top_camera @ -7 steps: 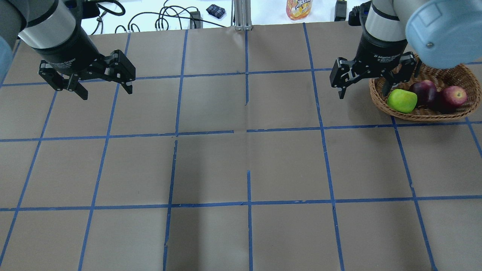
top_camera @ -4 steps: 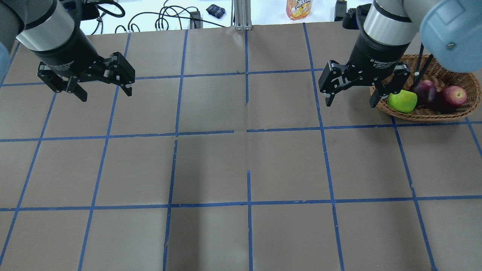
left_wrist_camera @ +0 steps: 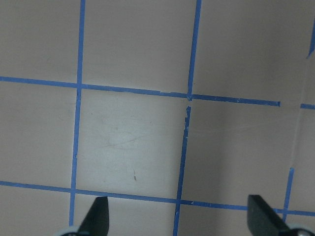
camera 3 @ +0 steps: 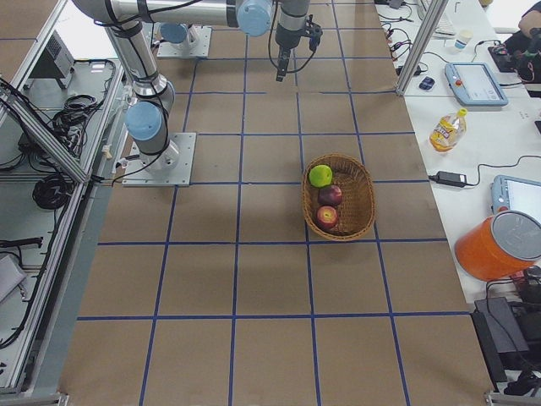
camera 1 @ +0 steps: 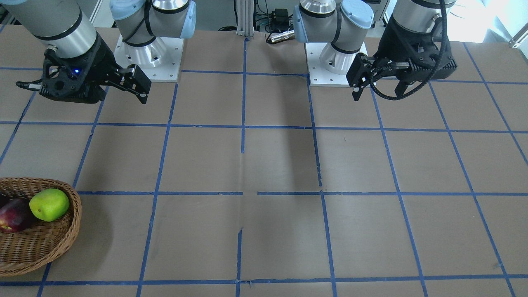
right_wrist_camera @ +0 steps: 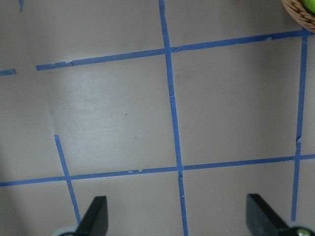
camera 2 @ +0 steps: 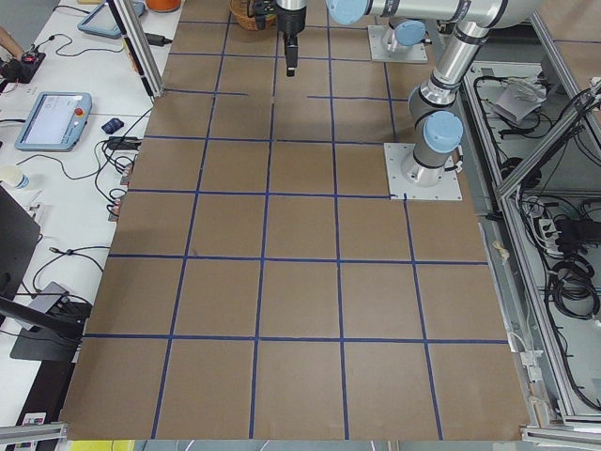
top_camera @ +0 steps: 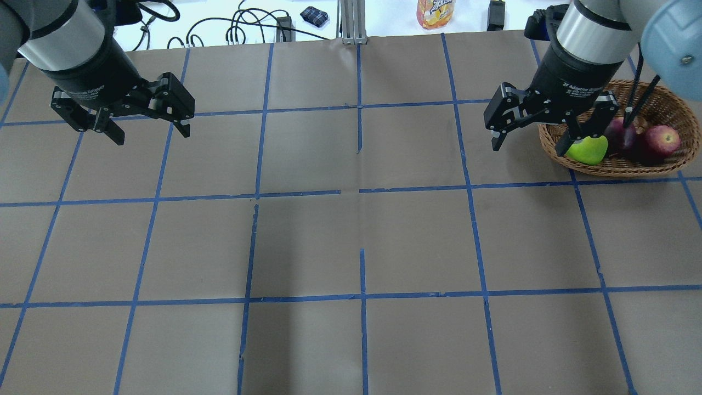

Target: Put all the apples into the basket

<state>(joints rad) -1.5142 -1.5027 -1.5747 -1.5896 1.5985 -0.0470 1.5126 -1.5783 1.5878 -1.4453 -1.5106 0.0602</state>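
The wicker basket sits at the table's far right and holds all three apples. The yellow-green apple lies at its left end, the maroon apple in the middle, the red apple at the right. The exterior right view shows the basket with the green, maroon and red apples. My right gripper is open and empty, raised beside the basket's left rim. My left gripper is open and empty at the far left.
The table is brown paper with a blue tape grid. Beyond its far edge lie cables, a juice pouch and a small dark object. The right wrist view shows bare paper and a sliver of basket rim.
My right gripper swung left away from the basket, then came back right; it stays open and empty. The left gripper stayed practically still. The apples have not moved.
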